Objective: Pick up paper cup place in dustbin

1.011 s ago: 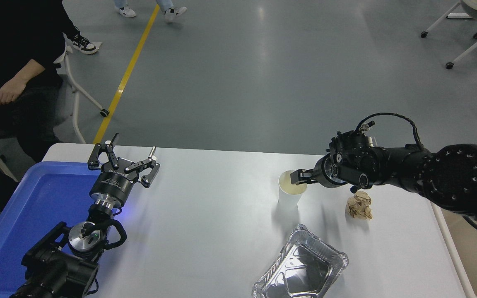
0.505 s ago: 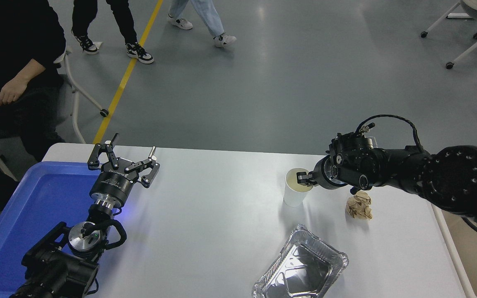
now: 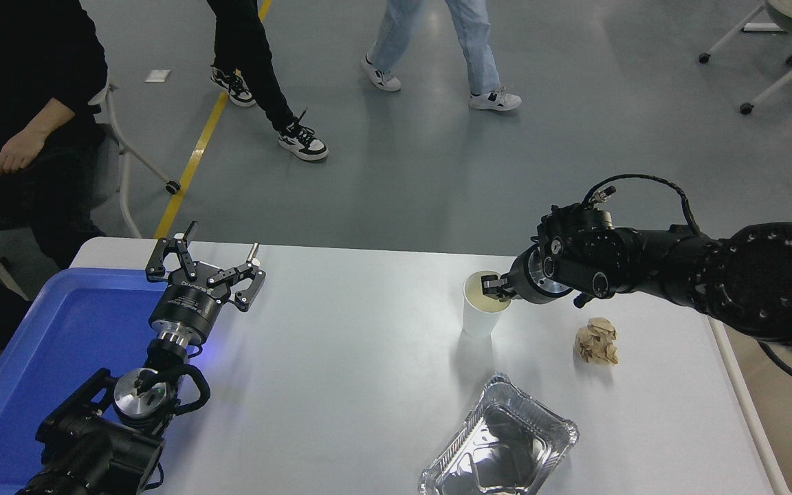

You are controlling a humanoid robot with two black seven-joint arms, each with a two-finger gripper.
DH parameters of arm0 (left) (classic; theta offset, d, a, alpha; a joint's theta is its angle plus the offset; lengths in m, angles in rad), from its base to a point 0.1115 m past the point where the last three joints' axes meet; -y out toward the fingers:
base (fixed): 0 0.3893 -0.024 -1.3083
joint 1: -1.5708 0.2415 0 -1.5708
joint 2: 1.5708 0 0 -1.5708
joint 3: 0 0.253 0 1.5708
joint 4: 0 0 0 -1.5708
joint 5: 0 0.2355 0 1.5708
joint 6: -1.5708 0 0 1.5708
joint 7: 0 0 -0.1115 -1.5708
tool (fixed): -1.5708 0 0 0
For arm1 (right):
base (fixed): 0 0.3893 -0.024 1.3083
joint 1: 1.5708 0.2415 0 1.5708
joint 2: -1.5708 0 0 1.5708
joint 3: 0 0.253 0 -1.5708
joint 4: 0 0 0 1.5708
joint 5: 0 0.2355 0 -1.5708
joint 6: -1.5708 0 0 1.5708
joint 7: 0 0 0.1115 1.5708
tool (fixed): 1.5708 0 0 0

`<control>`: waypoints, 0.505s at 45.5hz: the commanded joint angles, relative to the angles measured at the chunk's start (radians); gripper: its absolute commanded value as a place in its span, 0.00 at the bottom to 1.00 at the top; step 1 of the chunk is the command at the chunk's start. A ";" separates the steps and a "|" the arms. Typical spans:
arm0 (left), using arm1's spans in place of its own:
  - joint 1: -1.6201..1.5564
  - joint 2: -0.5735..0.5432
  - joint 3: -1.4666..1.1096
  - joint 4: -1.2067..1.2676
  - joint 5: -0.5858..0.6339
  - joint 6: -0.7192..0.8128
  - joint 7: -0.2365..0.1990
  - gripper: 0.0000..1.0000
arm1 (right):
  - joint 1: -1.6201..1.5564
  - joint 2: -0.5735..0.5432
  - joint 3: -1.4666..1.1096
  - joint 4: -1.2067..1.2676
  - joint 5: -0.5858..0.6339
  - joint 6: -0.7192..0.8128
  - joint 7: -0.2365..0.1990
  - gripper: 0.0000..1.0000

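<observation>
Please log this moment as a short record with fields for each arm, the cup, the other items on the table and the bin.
right gripper: shut on the rim of the paper cup, one finger inside it
paper cup: upright, held at its right rim
left gripper: open, parked at lower left, beside the blue tray
other items: crumpled brown paper ball right of the cup; foil tray at the near edge
dustbin: partly in view at the right edge, beside the table
people: one seated at far left, two walking behind the table
</observation>
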 commanded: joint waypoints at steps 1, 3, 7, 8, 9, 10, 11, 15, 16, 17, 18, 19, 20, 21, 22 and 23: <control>0.000 0.000 0.000 0.000 0.000 0.000 0.000 0.99 | 0.189 -0.103 -0.004 0.167 0.006 0.052 0.001 0.00; 0.000 0.000 0.000 0.000 0.000 0.000 0.000 0.99 | 0.231 -0.125 -0.010 0.198 0.011 0.063 0.000 0.00; 0.000 0.000 0.000 0.000 0.000 0.000 0.000 0.99 | 0.317 -0.171 -0.016 0.256 0.011 0.104 -0.005 0.00; 0.000 0.000 0.000 0.000 0.000 0.000 0.000 0.99 | 0.340 -0.183 -0.016 0.273 0.011 0.115 -0.005 0.00; 0.000 0.000 0.000 0.000 0.000 0.000 0.000 0.99 | 0.361 -0.197 -0.016 0.289 0.011 0.124 -0.007 0.00; 0.000 0.000 0.000 0.000 0.000 0.000 0.000 0.99 | 0.384 -0.207 -0.017 0.304 0.011 0.132 -0.007 0.00; 0.000 0.000 0.000 0.000 0.000 0.000 0.000 0.99 | 0.409 -0.218 -0.017 0.321 0.011 0.138 -0.008 0.00; 0.000 0.000 0.000 0.000 0.000 0.000 0.000 0.99 | 0.499 -0.257 -0.037 0.387 0.009 0.163 -0.010 0.00; 0.000 0.000 0.000 0.000 0.000 0.000 0.000 0.99 | 0.521 -0.266 -0.046 0.404 0.011 0.166 -0.008 0.00; 0.000 0.000 0.000 0.000 0.000 0.000 0.000 0.99 | 0.545 -0.273 -0.053 0.421 0.011 0.166 -0.008 0.00; 0.000 0.000 0.000 0.000 0.000 0.000 0.000 0.99 | 0.567 -0.281 -0.059 0.437 0.011 0.167 -0.008 0.00; 0.000 0.000 0.000 0.000 0.000 0.000 0.000 0.99 | 0.588 -0.290 -0.062 0.454 0.011 0.167 -0.008 0.00; 0.000 0.000 0.000 0.000 0.000 0.000 0.000 0.99 | 0.606 -0.300 -0.065 0.471 0.011 0.167 -0.008 0.00; 0.000 0.000 0.000 0.000 0.000 0.000 0.000 0.99 | 0.626 -0.309 -0.068 0.486 0.011 0.167 -0.008 0.00; 0.000 0.000 0.000 0.000 0.000 0.000 0.000 0.99 | 0.643 -0.316 -0.071 0.500 0.011 0.167 -0.008 0.00; 0.000 0.000 0.000 0.000 0.000 0.000 0.000 0.99 | 0.659 -0.323 -0.074 0.511 0.011 0.167 -0.008 0.00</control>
